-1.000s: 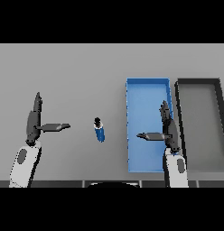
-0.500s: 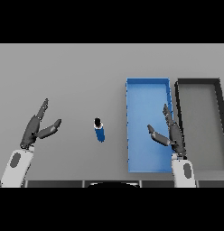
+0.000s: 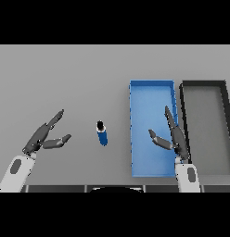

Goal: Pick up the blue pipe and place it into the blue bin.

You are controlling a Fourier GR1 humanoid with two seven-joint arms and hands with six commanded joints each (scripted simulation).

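Note:
A short blue pipe (image 3: 102, 134) with a dark end lies on the grey table, left of the blue bin (image 3: 135, 134). My left hand (image 3: 44, 136) is open at the lower left, a good hand's width left of the pipe and apart from it. Over the bin's near right part hovers my right hand (image 3: 174, 137), open, fingers straight and thumb spread toward the pipe. Neither hand holds anything.
A dark grey bin (image 3: 184, 106) stands right beside the blue bin, on its right, reaching to the picture's edge. The grey table (image 3: 66, 78) stretches far to the back and left.
The right hand has barely moved. The left hand has tilted inward to the right, its fingers now angled up and right. The pipe has not moved.

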